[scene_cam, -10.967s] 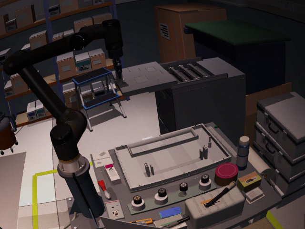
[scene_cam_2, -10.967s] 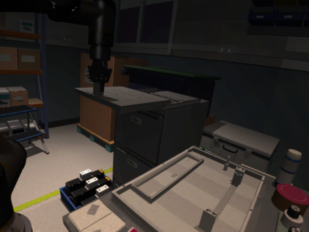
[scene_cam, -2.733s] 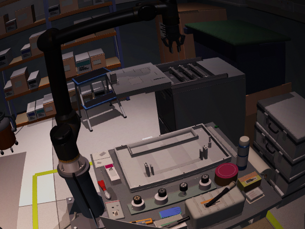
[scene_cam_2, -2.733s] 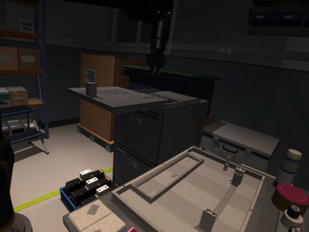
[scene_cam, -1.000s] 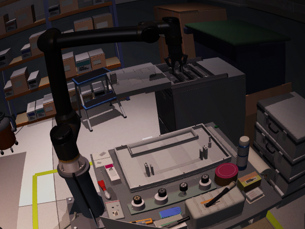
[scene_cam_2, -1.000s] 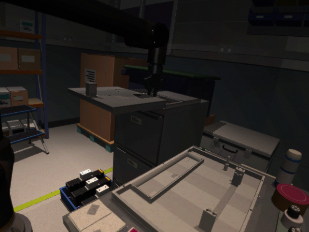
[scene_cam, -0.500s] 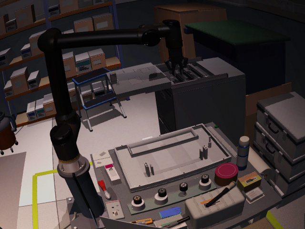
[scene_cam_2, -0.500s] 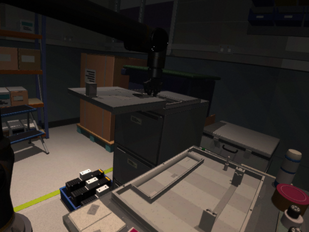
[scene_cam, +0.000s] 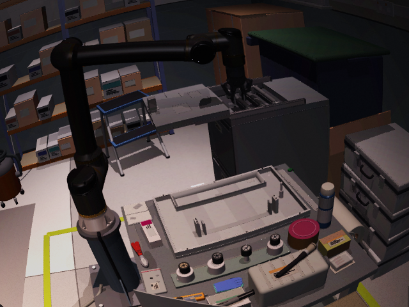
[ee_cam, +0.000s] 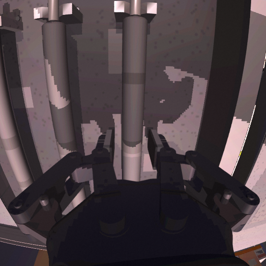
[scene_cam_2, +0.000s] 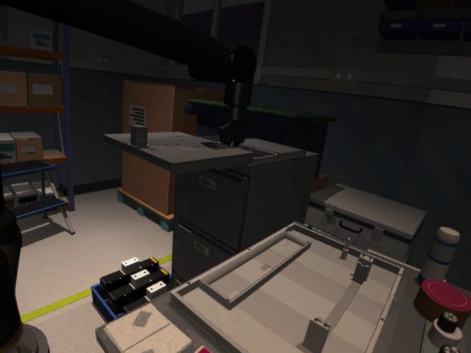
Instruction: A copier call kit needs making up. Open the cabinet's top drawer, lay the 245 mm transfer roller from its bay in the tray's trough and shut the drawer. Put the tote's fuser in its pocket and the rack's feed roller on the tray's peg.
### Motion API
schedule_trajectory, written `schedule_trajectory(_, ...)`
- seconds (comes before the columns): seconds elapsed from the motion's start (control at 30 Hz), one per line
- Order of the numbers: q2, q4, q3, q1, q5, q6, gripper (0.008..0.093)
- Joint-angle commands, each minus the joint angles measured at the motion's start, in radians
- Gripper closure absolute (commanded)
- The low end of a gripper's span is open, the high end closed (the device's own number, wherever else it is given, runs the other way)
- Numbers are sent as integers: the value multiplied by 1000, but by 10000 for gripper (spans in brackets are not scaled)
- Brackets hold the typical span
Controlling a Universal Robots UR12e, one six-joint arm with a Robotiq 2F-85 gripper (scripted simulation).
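The transfer roller [ee_cam: 132, 82] lies in its bay in the cabinet's open top drawer [scene_cam: 246, 97], between two cradle blocks at its far end. My gripper [ee_cam: 131, 144] is open and hangs straight down over this roller, one finger on each side of it. It holds nothing. A second roller [ee_cam: 58, 82] lies parallel in the bay to the left. The tray [scene_cam: 231, 206] sits on the near bench, its long trough [scene_cam: 219, 190] empty. The feed rollers stand on a rack [scene_cam: 228, 262] in front of the tray. The blue tote [scene_cam_2: 131, 283] with fusers sits on the floor.
Behind the cabinet stand a cardboard crate [scene_cam: 251, 36] and a green-topped table [scene_cam: 314, 43]. A grey slab [scene_cam: 185, 104] juts out left of the drawer, level with it. A step stool [scene_cam: 127, 124] stands on the floor further left. Grey cases [scene_cam: 376, 185] are stacked right of the bench.
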Motion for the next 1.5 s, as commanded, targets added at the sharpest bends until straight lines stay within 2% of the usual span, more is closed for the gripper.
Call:
schedule_trajectory(0.0, -1, 0, -1, 0, 0, 0, 594)
schedule_trajectory(0.3, 0, 0, -1, 0, 0, 0, 604)
schedule_trajectory(0.87, 0, 0, -1, 0, 0, 0, 934)
schedule_trajectory(1.2, -2, 10, -10, 0, 0, 0, 934)
schedule_trajectory(1.47, -7, 48, -44, 0, 0, 0, 934)
